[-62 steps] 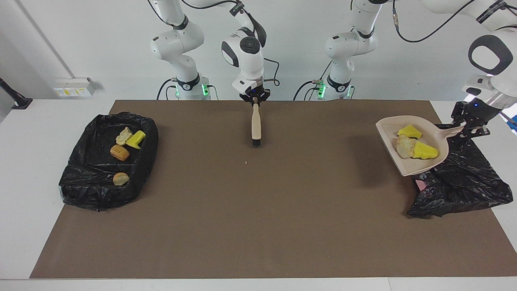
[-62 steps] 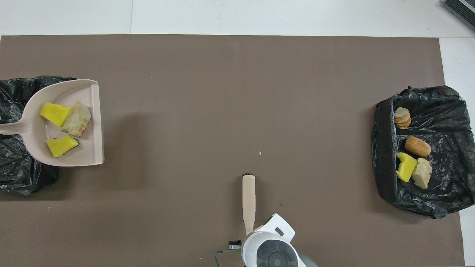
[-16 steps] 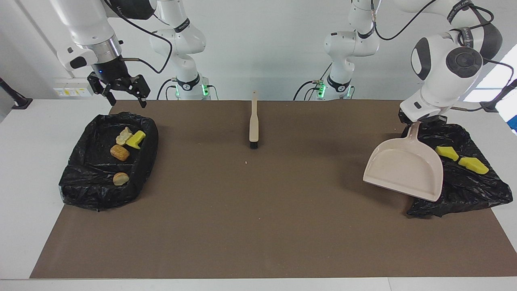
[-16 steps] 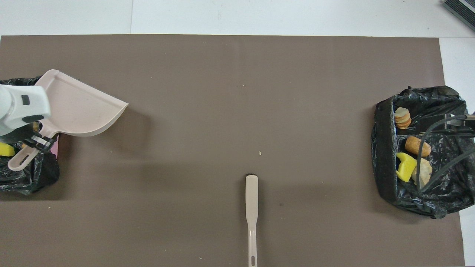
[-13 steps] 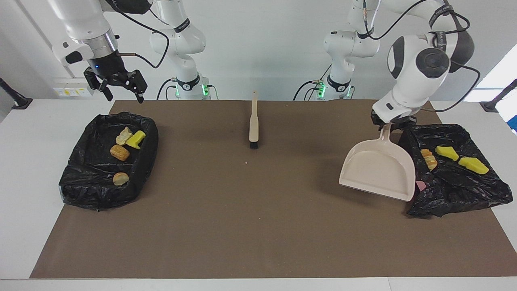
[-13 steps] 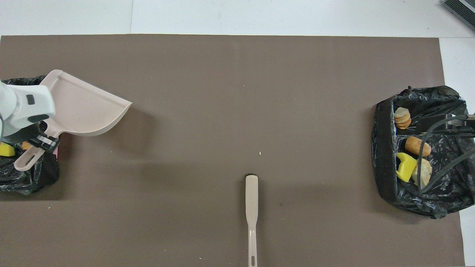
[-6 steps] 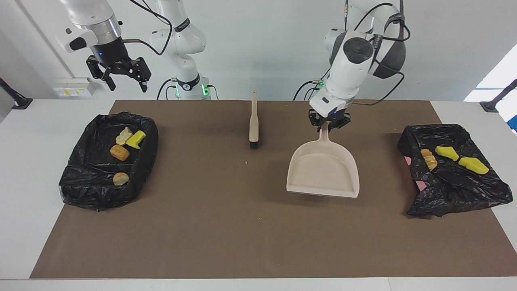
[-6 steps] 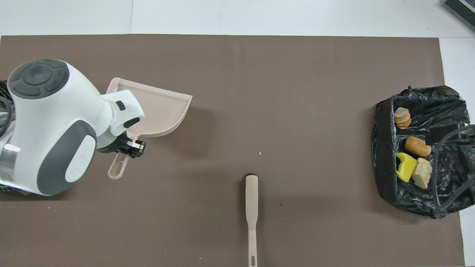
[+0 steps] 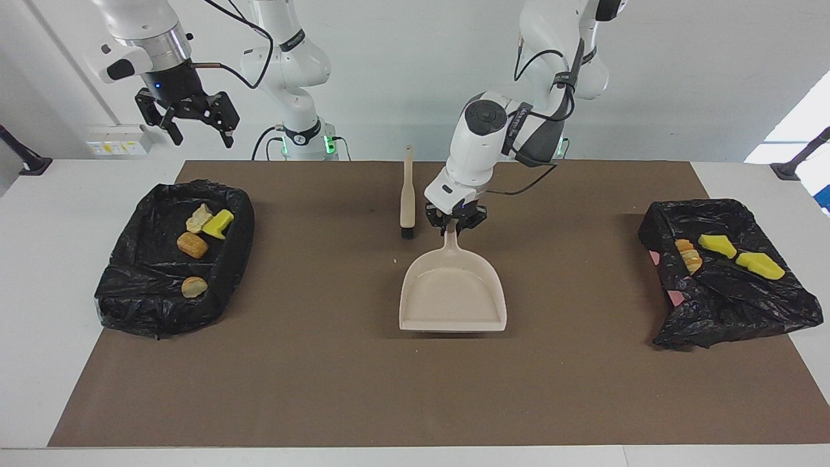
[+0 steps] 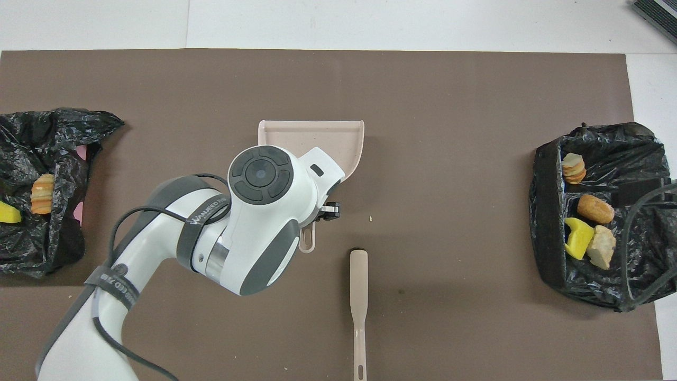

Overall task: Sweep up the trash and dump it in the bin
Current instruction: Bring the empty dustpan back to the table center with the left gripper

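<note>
Two pincers: left pincer (image 9: 456, 226) clamps the empty dustpan (image 9: 452, 293) handle at frame centre; right pincer (image 9: 188, 117) open, upper left. Trash (image 9: 726, 253) sits in the bin (image 9: 733, 305), frame right. Lower the pan flat, release gently.

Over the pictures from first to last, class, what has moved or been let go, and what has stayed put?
The left claw, shut on the dustpan, tipped its trash into the bag at its end and carried the empty pan to mid-table. The right claw released the brush and rose, open, over the other bag. That bag's pieces stayed.
</note>
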